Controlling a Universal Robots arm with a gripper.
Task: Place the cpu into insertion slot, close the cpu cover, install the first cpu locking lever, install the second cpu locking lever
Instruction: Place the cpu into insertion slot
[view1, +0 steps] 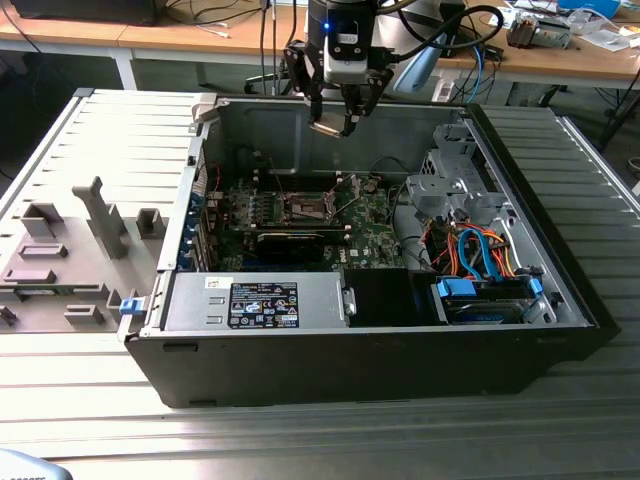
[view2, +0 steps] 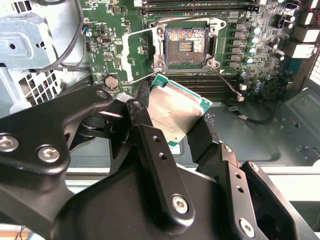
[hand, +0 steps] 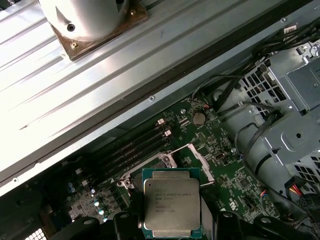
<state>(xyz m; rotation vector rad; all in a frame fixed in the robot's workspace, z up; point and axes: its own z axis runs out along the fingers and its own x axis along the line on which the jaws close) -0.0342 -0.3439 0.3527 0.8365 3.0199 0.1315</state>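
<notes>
Gripper (view1: 333, 122) tight on the cpu (hand: 171, 202), well above the bare insertion slot (view2: 186, 46), cpu cover (view2: 126, 52) open beside it

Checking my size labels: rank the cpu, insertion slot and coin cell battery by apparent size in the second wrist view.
1. cpu, though it sits nearest the camera, so its lead over the slot is unsure.
2. insertion slot.
3. coin cell battery, clearly smallest.

Work surface: we see a ribbed silver metal table (view1: 300, 440), running across the whole foreground
Behind it: we make out wooden desks (view1: 60, 38) on white legs (view1: 125, 68), strewn with cables (view1: 215, 15) and small clutter
Light: we note bright glare on the table's ribs in the first wrist view, even elsewhere
</notes>
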